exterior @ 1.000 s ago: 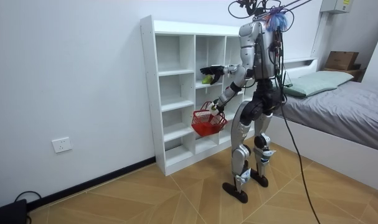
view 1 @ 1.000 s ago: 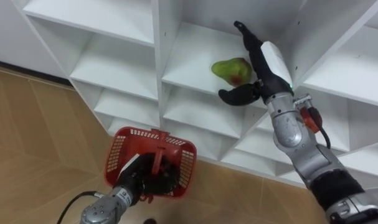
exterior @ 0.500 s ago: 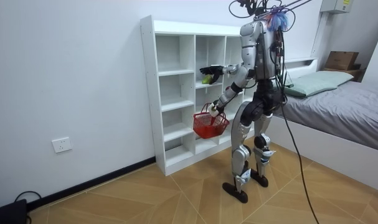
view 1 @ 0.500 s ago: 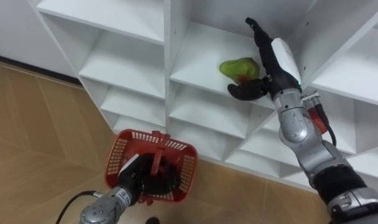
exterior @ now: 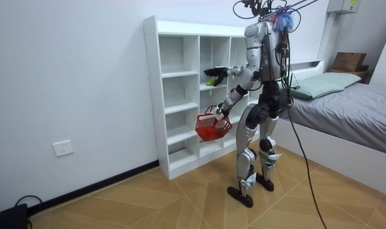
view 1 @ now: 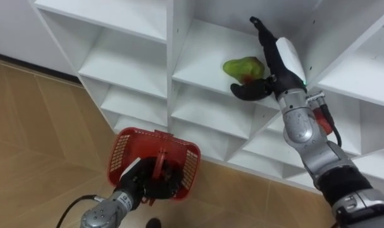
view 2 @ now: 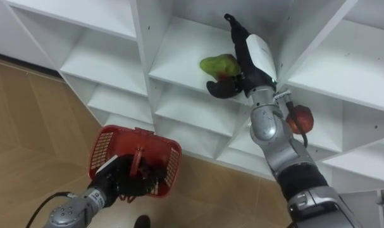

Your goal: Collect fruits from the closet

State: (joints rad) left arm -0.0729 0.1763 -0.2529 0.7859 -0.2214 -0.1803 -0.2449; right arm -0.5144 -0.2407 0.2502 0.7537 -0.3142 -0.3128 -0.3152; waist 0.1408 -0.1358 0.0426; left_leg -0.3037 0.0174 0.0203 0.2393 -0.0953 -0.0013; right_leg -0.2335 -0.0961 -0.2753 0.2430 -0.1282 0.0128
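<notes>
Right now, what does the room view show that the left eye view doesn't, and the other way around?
Room view's own: a bed, a wall socket, and the robot standing upright before the white shelf unit. Left eye view's own: the reddish patch on the green fruit, the right hand open, fingers straight beside the fruit and thumb below it, and the left hand curled round the red basket handle. Shared: shelf unit, fruit, basket, wooden floor.
</notes>
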